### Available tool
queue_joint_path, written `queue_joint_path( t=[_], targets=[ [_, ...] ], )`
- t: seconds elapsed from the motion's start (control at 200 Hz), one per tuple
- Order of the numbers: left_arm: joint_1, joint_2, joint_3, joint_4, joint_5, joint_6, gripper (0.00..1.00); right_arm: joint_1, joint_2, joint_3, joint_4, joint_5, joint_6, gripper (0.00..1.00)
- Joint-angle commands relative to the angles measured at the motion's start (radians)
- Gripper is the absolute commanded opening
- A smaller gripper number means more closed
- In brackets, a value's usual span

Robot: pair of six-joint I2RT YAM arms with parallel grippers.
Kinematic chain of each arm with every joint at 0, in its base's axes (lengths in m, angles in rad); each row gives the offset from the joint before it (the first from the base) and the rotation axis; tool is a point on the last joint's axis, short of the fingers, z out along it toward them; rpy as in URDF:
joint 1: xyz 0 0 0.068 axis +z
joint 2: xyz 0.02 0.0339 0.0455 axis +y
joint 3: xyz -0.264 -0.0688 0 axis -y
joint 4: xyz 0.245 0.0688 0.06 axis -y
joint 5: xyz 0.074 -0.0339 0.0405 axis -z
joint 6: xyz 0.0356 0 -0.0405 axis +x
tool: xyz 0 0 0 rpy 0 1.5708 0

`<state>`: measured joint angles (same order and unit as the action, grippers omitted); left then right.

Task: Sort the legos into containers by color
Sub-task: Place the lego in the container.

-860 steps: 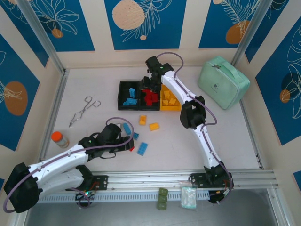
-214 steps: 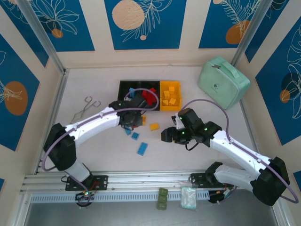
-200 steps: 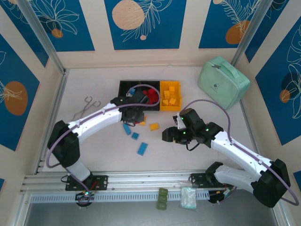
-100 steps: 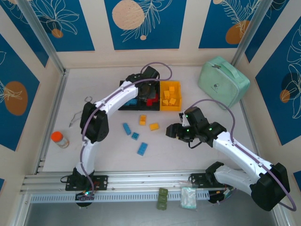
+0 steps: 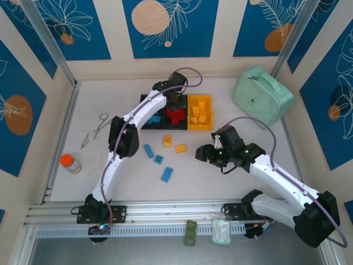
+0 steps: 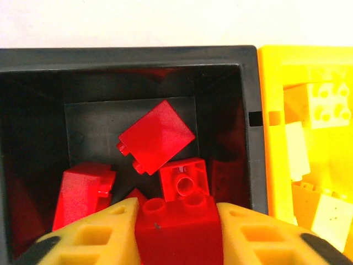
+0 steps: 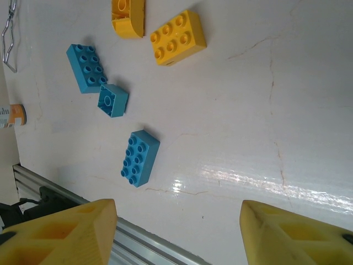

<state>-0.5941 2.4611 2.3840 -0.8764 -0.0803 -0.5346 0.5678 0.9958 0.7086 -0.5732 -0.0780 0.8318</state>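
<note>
- In the upper centre of the overhead view: left gripper (image 5: 174,98) stretched out over the row of three joined bins, above the middle black bin (image 5: 176,127)
- At the bottom of the left wrist view: pinching a red brick (image 6: 176,226), both yellow fingers (image 6: 94,237) flush against its sides, two studs showing along its upper edge
- Beyond it, in the centre of that frame: more red bricks (image 6: 157,137) loose inside the middle black bin, one smooth face up, one hollow underside up
- Along the right edge of the same frame: yellow bin (image 6: 266,110) joined to the black one, with yellow bricks (image 6: 325,107) inside
- At the left end of the row in the overhead view: left black bin (image 5: 142,110) holding light blue bricks (image 5: 153,117)
- Right of centre in the overhead view: right gripper (image 5: 199,154) hovering over the table (image 5: 220,187), well apart from the bins
- In the lower corners of the right wrist view: its two fingers (image 7: 71,232) spread wide, nothing between them
- Loose on the table, upper left of the right wrist view: yellow six-stud brick (image 7: 177,37) just beside a yellow curved piece (image 7: 128,17)
- Lower in that frame: upper blue brick (image 7: 87,68) just beside a small blue brick (image 7: 113,100), then lower blue brick (image 7: 140,158) lying apart
</note>
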Motion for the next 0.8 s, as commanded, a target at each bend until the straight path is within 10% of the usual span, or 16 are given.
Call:
queue_joint_path(
  t=[0.0, 0.24, 0.79],
  targets=[
    [0.011, 0.012, 0.064, -0.005, 0.024, 0.014, 0.48, -0.005, -0.014, 0.000, -0.025, 0.003, 0.016, 0.62],
    [0.007, -0.087, -0.025, -0.004, 0.040, 0.026, 0.54, 0.002, -0.003, 0.003, -0.014, 0.002, 0.015, 0.62],
    [-0.015, -0.691, -0.862, 0.324, 0.202, 0.010, 0.58, 0.087, 0.216, 0.160, -0.040, 0.163, -0.098, 0.65]
  ],
)
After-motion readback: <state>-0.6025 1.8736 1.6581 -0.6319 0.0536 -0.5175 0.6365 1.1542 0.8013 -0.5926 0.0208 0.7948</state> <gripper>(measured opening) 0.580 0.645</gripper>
